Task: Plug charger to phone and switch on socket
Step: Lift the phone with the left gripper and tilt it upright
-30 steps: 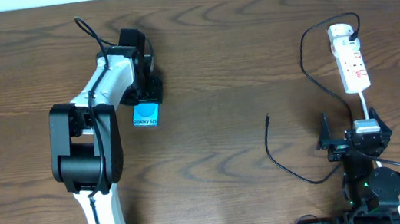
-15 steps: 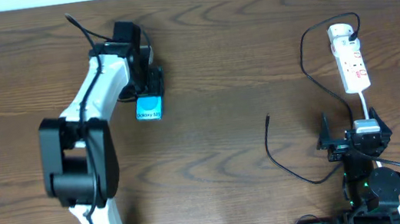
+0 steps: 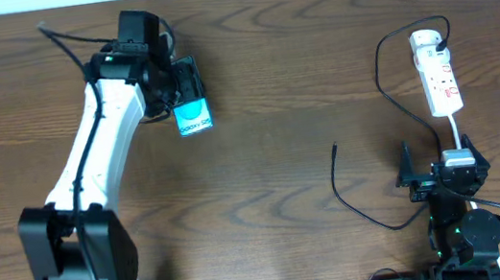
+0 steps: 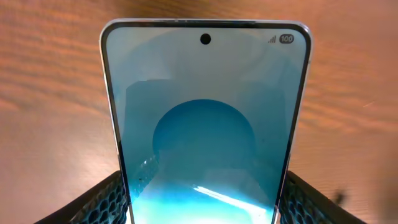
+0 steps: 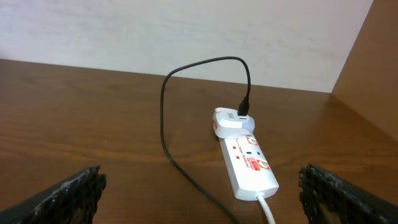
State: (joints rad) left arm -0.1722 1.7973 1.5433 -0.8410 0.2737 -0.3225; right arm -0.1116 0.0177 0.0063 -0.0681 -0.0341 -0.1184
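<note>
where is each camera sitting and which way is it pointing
Overhead: fixed above the table, facing straight down; both arms show, left gripper holding the phone, right gripper open near the socket.
Left wrist: on the left arm, facing along its fingers at the phone screen clamped between them.
Right wrist: on the right arm, facing across the table at socket and charger; its open fingers at the bottom corners.
Shared: overhead and right wrist both show socket and charger; overhead and left wrist, the phone.

Our white-and-black left arm reaches far forward, its black two-finger gripper (image 3: pixel 189 102) clamped on the lit teal-and-white smartphone (image 3: pixel 193 120), which juts out back toward us. Our black right arm sits folded low, and its gripper (image 5: pixel 200 186) is spread wide.
</note>
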